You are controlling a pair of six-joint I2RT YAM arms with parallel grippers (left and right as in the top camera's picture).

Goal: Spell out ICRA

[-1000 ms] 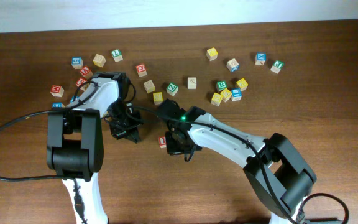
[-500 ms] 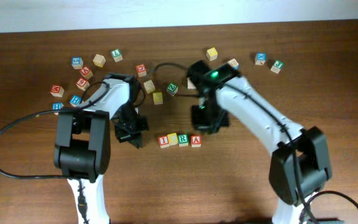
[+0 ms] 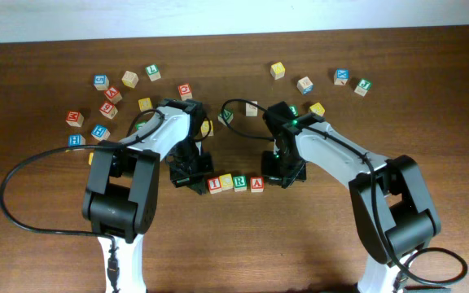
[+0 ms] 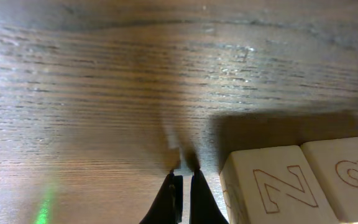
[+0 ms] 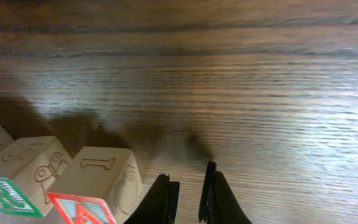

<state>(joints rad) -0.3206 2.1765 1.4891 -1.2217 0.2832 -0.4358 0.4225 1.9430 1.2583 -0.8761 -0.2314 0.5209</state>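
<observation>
I see the ICRA row (image 3: 235, 184) running 9-to-3 on the desk (image 3: 300, 244). My left tool (image 4: 183, 186), closed on nothing, sits at its 9 o'clock end; my right tool (image 5: 188, 190), likewise, at 3.

Lined up at the middle of the table (image 3: 446, 122), side by side: "I" cube (image 3: 214, 185) leftmost, then second cube (image 3: 227, 183), "R" cube (image 3: 240, 182), "A" cube (image 3: 256, 184) rightmost. Just beside the row's left end, left gripper (image 3: 197, 181); near its right end, right gripper (image 3: 277, 179). Behind, toward the far edge, scattered loose cubes (image 3: 278, 70).
</observation>
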